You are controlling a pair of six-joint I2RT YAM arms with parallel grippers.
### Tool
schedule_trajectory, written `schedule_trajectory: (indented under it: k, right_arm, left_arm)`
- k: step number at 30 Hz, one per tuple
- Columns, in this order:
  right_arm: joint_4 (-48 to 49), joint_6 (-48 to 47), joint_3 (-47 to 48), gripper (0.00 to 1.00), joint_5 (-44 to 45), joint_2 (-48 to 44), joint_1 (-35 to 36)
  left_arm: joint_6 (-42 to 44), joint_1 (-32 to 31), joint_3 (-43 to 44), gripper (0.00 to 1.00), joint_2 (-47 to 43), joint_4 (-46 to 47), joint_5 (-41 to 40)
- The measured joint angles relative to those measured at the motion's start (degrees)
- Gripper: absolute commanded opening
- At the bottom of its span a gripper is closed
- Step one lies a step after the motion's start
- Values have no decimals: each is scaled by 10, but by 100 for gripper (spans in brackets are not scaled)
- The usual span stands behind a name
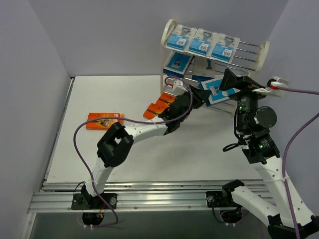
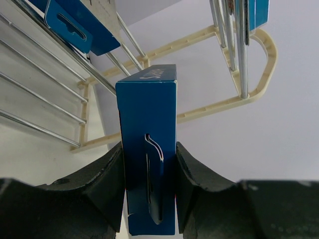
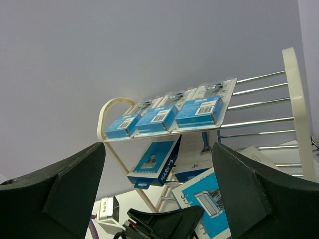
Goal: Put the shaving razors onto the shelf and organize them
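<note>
Shelf [image 1: 264,51], three razor packs [image 1: 201,44] on top tier

From above, the left arm [image 1: 144,130] hides part of the row of orange boxes [image 1: 158,106] and of the lower tier of the shelf [image 1: 168,31], while the right arm [image 1: 276,179] runs out of frame at the bottom right corner. At the left wrist, the blue pack [image 2: 147,104] gripped by the left hand [image 2: 149,154] ends just above the bottom edge, a second pack [image 2: 75,25] is cropped by the top. At the right wrist, the shelf's lower part is cut off, and the label print is too small to read
</note>
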Motion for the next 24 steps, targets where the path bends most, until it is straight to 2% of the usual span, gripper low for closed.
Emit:
schedule_trajectory:
  k: [18, 24]
  right_arm:
    - [-7, -8, -19, 86, 3, -22, 0]
    - [-6, -9, -30, 87, 5, -27, 0]
  left_arm:
    - [-28, -2, 29, 2, 29, -26, -42]
    - [-50, -1, -8, 2, 10, -21, -55]
